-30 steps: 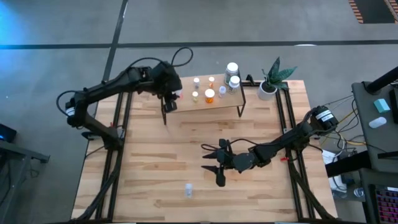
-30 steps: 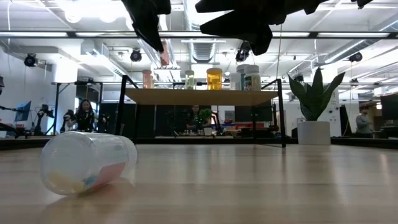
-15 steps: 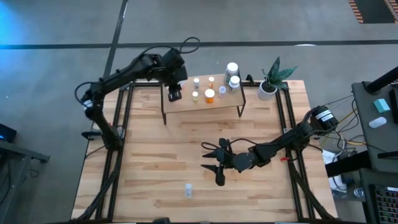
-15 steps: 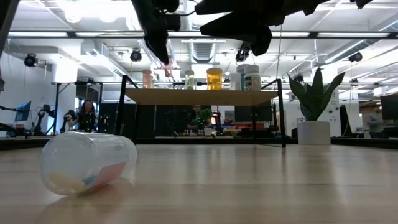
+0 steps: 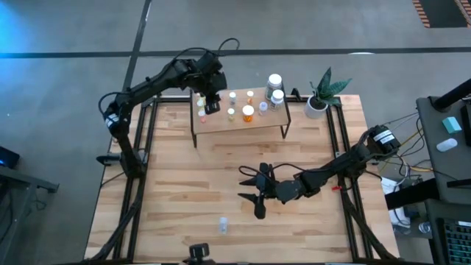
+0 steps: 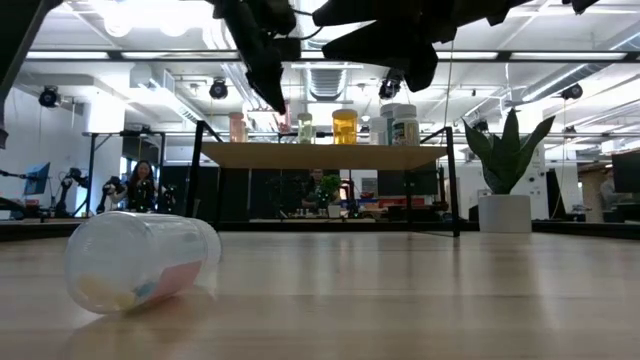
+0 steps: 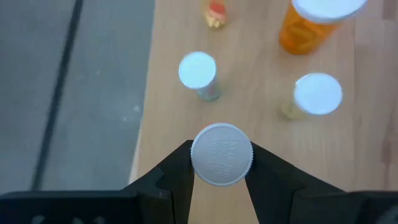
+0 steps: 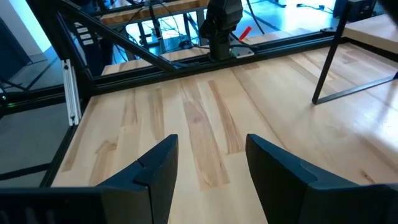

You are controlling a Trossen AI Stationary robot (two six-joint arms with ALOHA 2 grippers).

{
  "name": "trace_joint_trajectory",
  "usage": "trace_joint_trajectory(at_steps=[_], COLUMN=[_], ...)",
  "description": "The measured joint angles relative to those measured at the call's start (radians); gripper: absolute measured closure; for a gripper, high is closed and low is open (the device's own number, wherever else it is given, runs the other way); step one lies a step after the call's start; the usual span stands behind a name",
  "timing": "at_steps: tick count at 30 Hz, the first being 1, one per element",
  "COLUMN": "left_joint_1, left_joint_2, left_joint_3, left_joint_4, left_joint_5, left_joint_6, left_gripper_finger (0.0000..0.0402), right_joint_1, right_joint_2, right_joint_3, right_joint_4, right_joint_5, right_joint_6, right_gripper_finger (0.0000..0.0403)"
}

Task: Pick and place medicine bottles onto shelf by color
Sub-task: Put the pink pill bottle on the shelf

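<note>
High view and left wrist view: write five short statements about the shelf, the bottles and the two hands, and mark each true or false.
1. The left hand is closed on a white-capped bottle over the shelf. True.
2. The right hand holds a bottle. False: its fingers stand apart with nothing between them, above bare table.
3. One bottle lies alone on the table near its front edge. True.
4. The potted plant stands on the shelf. False: it stands on the table beside the shelf.
5. The shelf is empty. False: several bottles stand on it, an orange one among them.
</note>
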Motion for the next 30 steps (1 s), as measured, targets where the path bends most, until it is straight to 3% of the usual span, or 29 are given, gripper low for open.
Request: trace_joint_trajectory(at_steps=[9,30], left_joint_1=[0.063,0.038], left_joint_2=[0.011,0.016], left_joint_3=[-0.007,-0.05], left_joint_4=[-0.005,0.034], left_joint_5=[0.041,0.05], left_joint_6=[-0.113,-0.085], left_gripper_finger=[0.0287,0.0287], right_joint_1=[0.0,0.002], right_joint_2=[0.0,0.0], right_joint_3=[0.0,0.0], right_joint_4=[0.0,0.0], right_joint_5=[0.002,0.024], right_joint_6=[0.027,0.026], right_gripper_finger=[0.0225,0.0225])
